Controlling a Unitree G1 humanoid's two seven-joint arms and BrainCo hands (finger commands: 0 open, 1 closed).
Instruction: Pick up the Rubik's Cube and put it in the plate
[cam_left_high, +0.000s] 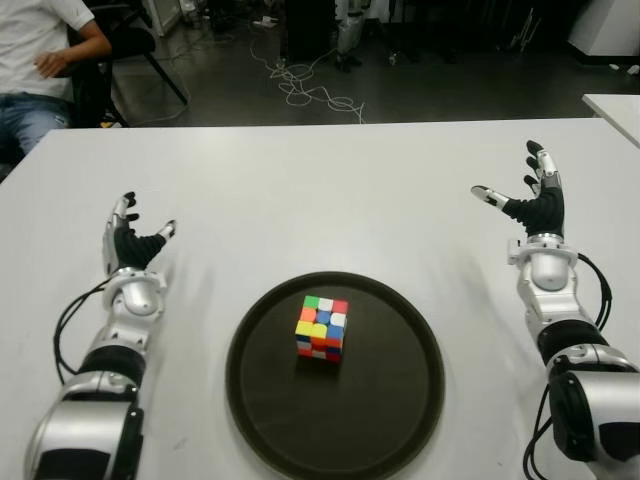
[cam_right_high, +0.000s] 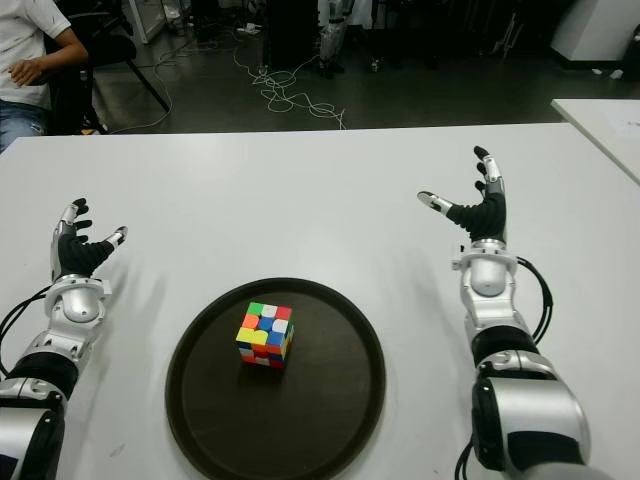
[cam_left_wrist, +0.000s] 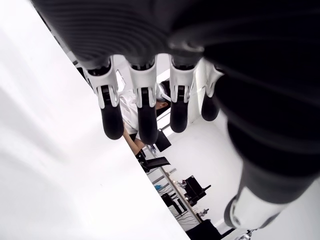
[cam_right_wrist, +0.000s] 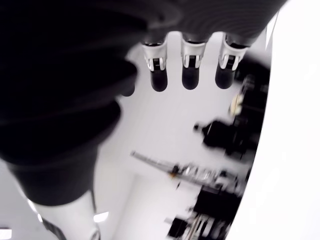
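Note:
The Rubik's Cube (cam_left_high: 321, 326) sits inside the dark round plate (cam_left_high: 400, 400) at the front middle of the white table (cam_left_high: 320, 190), a little behind the plate's centre. My left hand (cam_left_high: 134, 236) shows to the left of the plate, fingers spread and holding nothing. My right hand (cam_left_high: 527, 196) is raised to the right of the plate and farther back, fingers spread wide and empty. Both wrist views show only extended fingers (cam_left_wrist: 144, 112) with nothing between them.
A seated person (cam_left_high: 40, 60) is at the far left behind the table. Cables (cam_left_high: 310, 90) lie on the floor beyond the far edge. Another white table corner (cam_left_high: 615, 105) shows at the right.

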